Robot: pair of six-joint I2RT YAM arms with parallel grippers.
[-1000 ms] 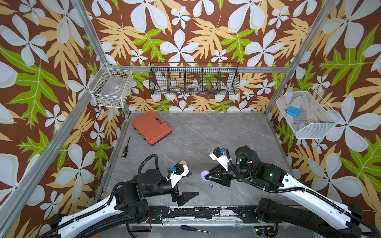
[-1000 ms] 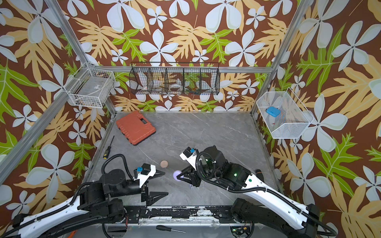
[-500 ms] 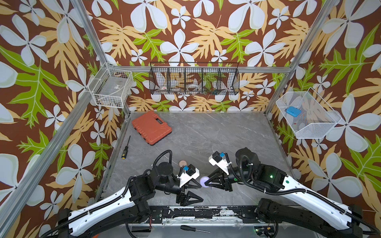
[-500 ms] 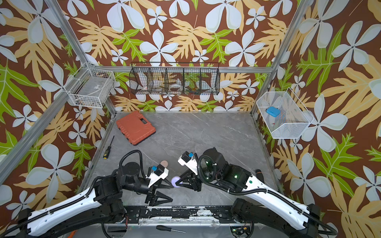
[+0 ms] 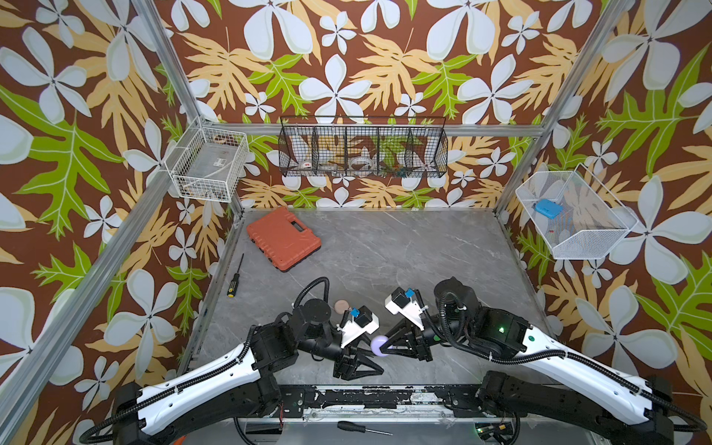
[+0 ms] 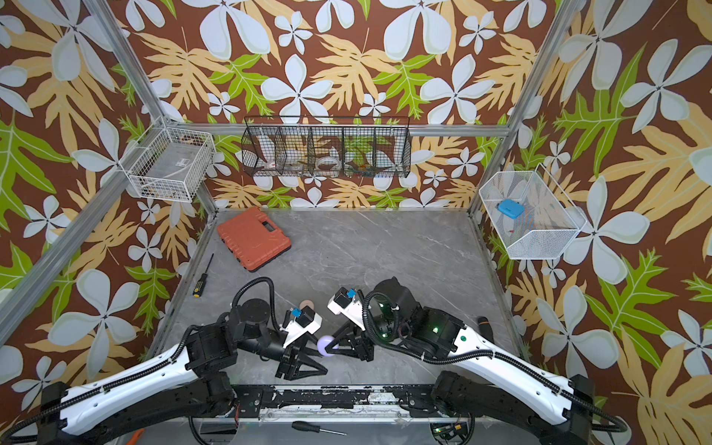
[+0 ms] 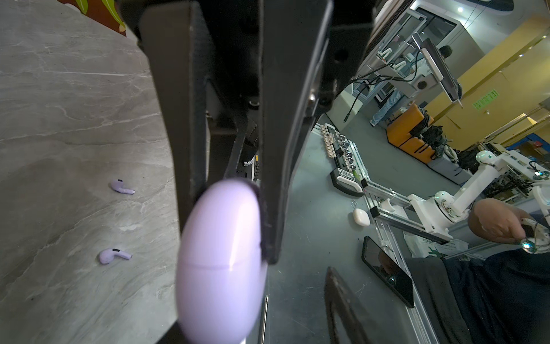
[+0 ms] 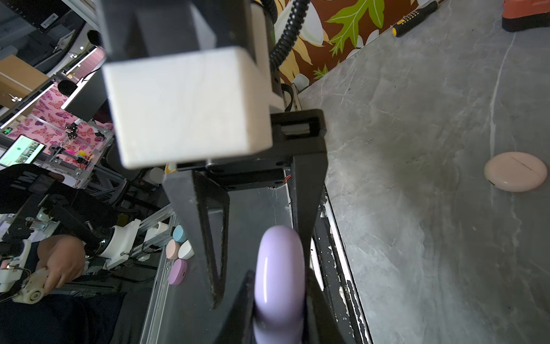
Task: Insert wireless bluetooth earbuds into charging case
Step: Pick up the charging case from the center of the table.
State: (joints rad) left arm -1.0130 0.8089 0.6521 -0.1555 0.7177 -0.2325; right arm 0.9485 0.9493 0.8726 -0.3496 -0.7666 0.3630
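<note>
in right jaws, lavender case [image 5: 379, 343] (closed)

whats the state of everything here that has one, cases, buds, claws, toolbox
lavender case: closed, gripped between claw fingers
right claw: shut on the lavender case
left claw: open, fingers either side of the lavender case
pink case: closed, flat on the table
lavender earbuds: out of any case, loose on the table
orange toolbox: closed
</note>
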